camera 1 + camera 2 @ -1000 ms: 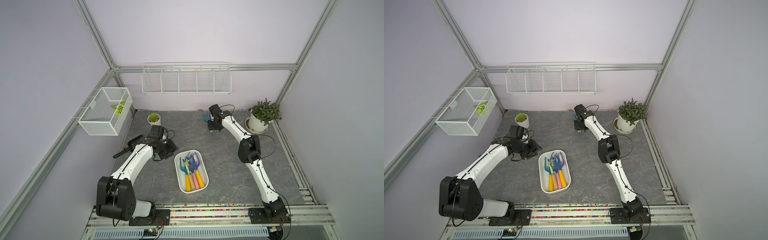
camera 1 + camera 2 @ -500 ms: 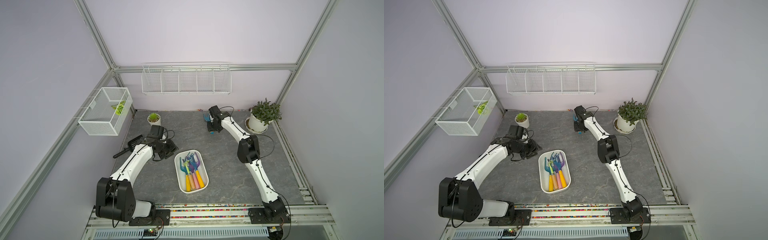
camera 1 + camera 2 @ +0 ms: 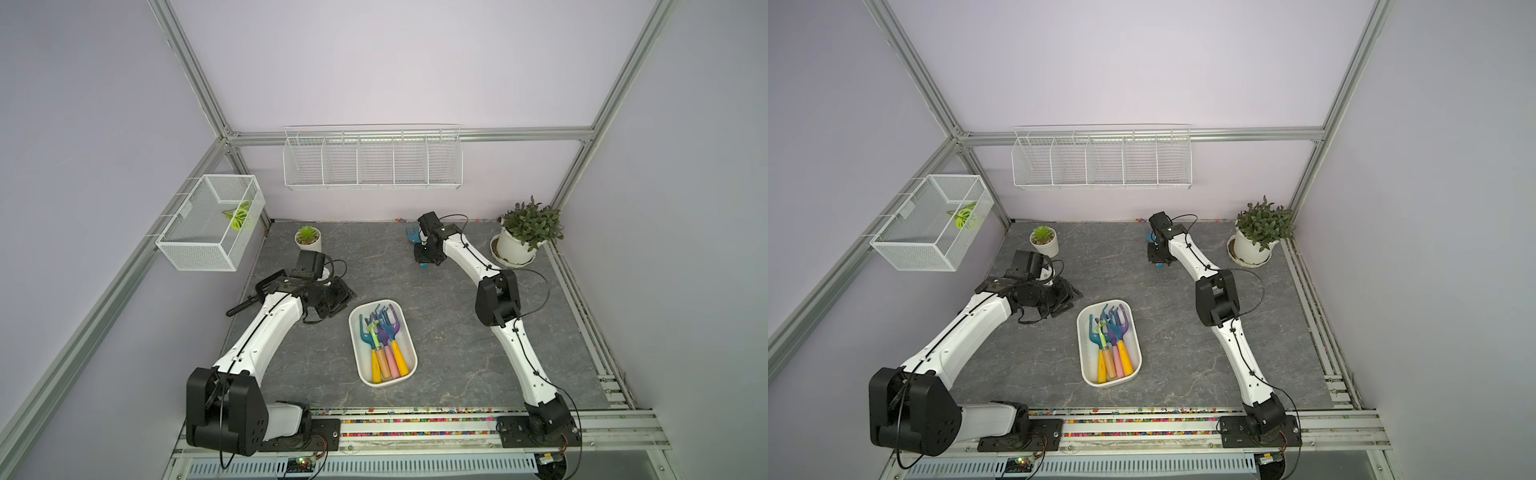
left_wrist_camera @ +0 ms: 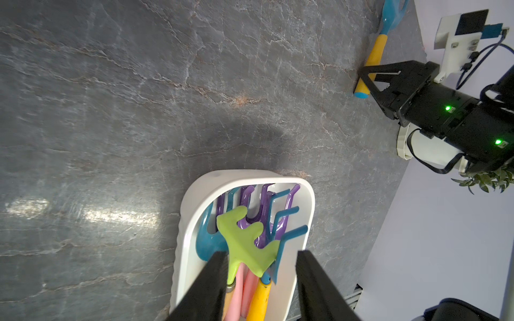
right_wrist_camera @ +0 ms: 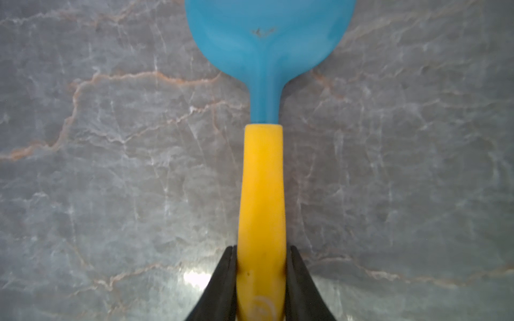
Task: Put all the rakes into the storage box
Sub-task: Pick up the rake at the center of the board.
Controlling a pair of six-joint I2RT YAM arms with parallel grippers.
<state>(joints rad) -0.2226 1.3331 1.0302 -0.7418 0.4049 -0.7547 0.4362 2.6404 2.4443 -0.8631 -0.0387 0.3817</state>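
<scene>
A rake with a blue head (image 5: 267, 41) and a yellow handle (image 5: 261, 180) lies on the grey mat near the back wall, and both top views show the rake (image 3: 412, 235) (image 3: 1148, 237). My right gripper (image 5: 261, 250) (image 3: 424, 257) is shut on the handle's end, both fingers pressed against it. The storage box (image 3: 354, 349) (image 3: 1080, 349) (image 4: 189, 211), a shallow white tub, sits mid-table and holds several rakes. My left gripper (image 4: 260, 254) (image 3: 340, 297) stands open just left of the tub, holding nothing.
A small succulent pot (image 3: 308, 239) stands at the back left and a large potted plant (image 3: 523, 237) at the back right, close to my right arm. A wire-mesh basket (image 3: 212, 224) hangs on the left wall. A long wire rack (image 3: 372, 160) hangs on the back wall.
My right gripper has closed its fingers onto the rake's yellow handle. The left arm has moved a little.
</scene>
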